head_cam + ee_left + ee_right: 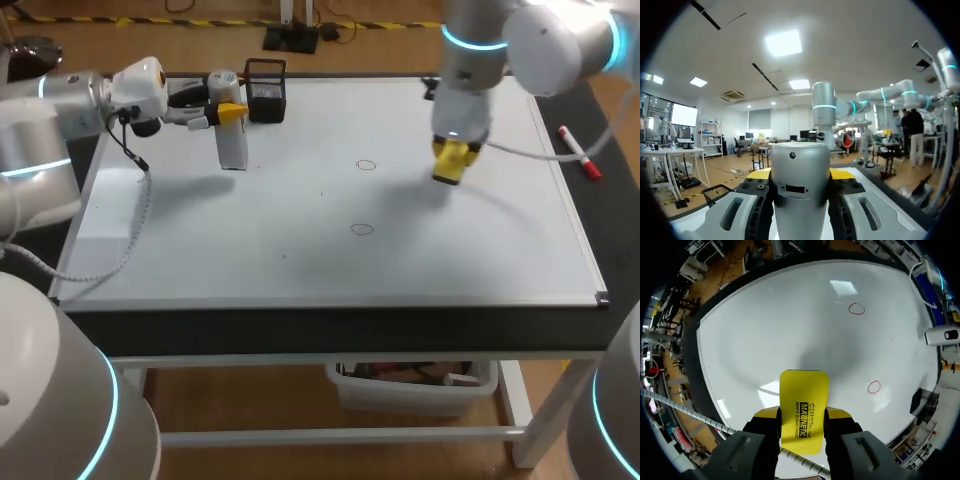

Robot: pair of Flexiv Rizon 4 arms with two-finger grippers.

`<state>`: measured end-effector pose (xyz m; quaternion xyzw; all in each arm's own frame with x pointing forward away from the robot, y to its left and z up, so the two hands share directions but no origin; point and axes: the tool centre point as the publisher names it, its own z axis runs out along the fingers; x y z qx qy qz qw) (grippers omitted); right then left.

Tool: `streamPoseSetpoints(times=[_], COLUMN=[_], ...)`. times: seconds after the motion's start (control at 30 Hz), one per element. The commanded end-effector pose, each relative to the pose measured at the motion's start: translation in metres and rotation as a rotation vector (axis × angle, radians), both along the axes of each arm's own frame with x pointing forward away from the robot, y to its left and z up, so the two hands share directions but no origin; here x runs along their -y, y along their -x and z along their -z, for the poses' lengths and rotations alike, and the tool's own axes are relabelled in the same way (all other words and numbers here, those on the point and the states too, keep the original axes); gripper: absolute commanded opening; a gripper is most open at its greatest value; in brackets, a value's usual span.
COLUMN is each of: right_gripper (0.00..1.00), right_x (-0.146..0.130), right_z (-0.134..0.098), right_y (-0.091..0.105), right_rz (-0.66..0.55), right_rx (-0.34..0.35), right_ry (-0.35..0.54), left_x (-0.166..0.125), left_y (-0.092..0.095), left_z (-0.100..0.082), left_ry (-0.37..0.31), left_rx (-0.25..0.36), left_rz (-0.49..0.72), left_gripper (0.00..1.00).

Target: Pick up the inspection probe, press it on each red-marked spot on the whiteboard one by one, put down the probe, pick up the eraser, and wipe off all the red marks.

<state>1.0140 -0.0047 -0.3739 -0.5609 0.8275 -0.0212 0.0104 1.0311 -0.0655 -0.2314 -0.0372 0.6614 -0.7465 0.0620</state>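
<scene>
Head view: whiteboard (pixel 300 260) bearing two red circles (pixel 365 165).
Right gripper (pixel 802 416) clamps black-lettered yellow eraser (pixel 804 390); left gripper (pixel 800 173) grips silver probe (pixel 800 200).

The left arm (pixel 70 100) lies level, its gripper (pixel 228 113) clamped on the probe (pixel 232 148) — the right arm (pixel 480 40) points its gripper (pixel 452 165) downward, clamped on the eraser (pixel 804 400).

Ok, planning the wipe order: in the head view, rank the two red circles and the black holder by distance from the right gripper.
1. Rear red circle, directly left of the right gripper.
2. Front red circle, left and toward the front.
3. Black holder, at the back edge.
</scene>
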Motion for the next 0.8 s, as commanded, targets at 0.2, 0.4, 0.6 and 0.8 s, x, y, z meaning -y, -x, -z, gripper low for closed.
streamPoseSetpoints(times=[0.2,0.4,0.6,0.8], right_gripper=[0.00,0.00,0.00,0.00], right_x=[-0.087,-0.136,-0.162,-0.178], right_z=[0.016,0.019,0.023,0.031], right_y=[-0.030,-0.036,-0.035,-0.035], right_rz=[-0.214,-0.366,-0.414,-0.439], right_rx=[-0.004,-0.008,-0.023,-0.033], right_ry=[-0.002,-0.012,-0.023,-0.026], left_x=[0.001,0.001,0.001,0.001], left_y=[0.004,0.004,0.004,0.004], left_z=[-0.003,-0.003,-0.003,-0.003], left_ry=[-0.001,-0.001,-0.001,-0.001], left_rx=[-0.004,-0.004,-0.004,-0.004], left_rz=[-0.055,-0.055,-0.055,-0.055], left_gripper=[0.00,0.00,0.00,0.00])
